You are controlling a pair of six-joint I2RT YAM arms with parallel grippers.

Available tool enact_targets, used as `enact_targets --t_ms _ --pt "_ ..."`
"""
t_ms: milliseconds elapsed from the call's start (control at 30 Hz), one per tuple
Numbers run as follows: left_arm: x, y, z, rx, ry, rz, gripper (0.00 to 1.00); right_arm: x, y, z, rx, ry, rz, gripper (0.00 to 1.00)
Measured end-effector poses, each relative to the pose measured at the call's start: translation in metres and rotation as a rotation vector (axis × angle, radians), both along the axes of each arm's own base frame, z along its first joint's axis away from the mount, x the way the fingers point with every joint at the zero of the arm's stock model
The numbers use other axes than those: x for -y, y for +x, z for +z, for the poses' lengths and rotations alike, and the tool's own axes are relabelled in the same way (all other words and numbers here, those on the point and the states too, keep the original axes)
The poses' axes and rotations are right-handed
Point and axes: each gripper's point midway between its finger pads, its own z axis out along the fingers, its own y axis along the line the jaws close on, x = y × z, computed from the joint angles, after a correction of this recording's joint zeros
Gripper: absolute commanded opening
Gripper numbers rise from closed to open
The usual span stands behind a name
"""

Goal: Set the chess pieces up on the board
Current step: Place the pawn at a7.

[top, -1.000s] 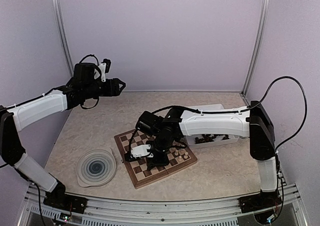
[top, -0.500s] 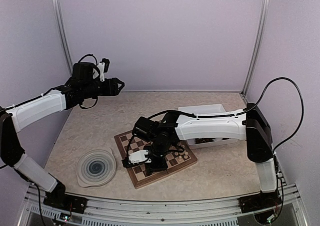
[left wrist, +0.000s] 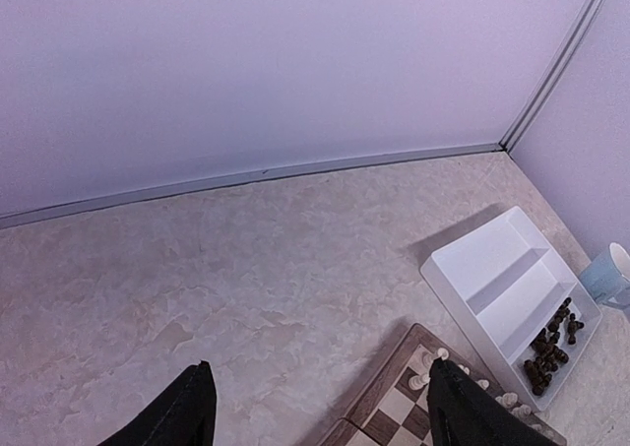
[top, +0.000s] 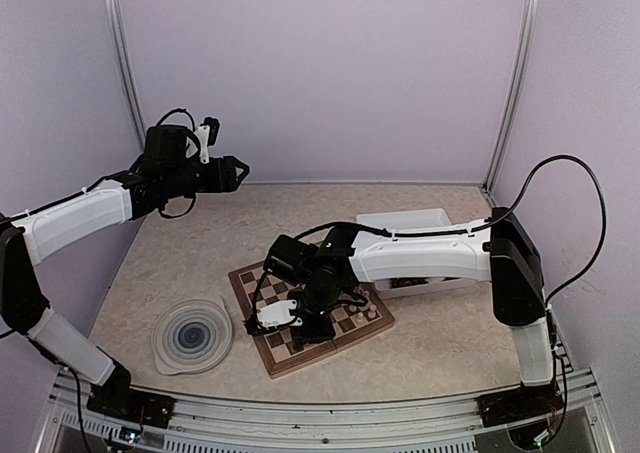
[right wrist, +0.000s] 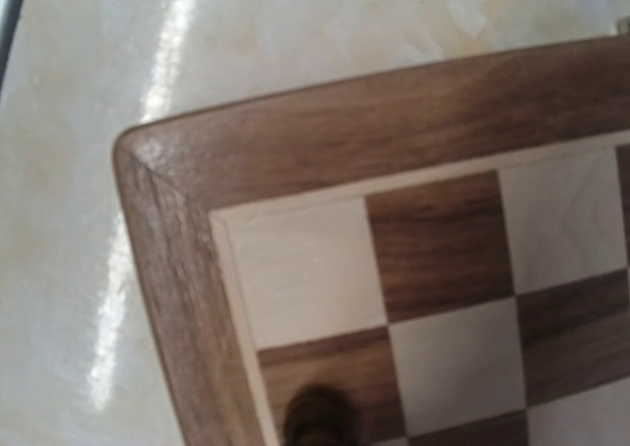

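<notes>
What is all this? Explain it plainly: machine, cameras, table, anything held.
Two robot arms are bolted to a table. One picture looks down from above; the others come from a camera on each wrist. On the table lie a chessboard, a white tray with dark pieces, and a blue-swirl plate. A few cream pieces stand on the chessboard. The left fingers hang open, empty. The right fingers are shut over the chessboard's corner; whether they hold a piece is unclear.

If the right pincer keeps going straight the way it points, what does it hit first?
The board, near its corner: the right pincer points down at it. A dark piece shows right at its tip; whether it's held is unclear.
</notes>
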Motion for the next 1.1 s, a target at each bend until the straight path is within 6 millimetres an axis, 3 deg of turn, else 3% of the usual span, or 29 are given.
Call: enact_targets --t_ms 400,767,967,1100 --pt "-0.0011 0.0002 -0.0004 -0.002 0.000 0.001 0.74 -0.0012 -0.0023 -0.0033 -0.002 -0.004 0.003 0.02" --pt "-0.0010 0.0001 -0.0005 -0.003 0.000 0.000 0.74 -0.0036 -0.0012 -0.0034 -0.003 0.003 -0.013 0.14" --pt "-0.0009 0.0000 -0.0005 -0.003 -0.001 -0.001 0.74 -0.0040 -0.0022 -0.0028 -0.010 0.005 -0.015 0.31" --pt "-0.0003 -0.0003 -0.0005 -0.004 -0.002 -0.005 0.74 -0.0036 -0.0045 -0.0002 -0.034 0.011 -0.013 0.35"
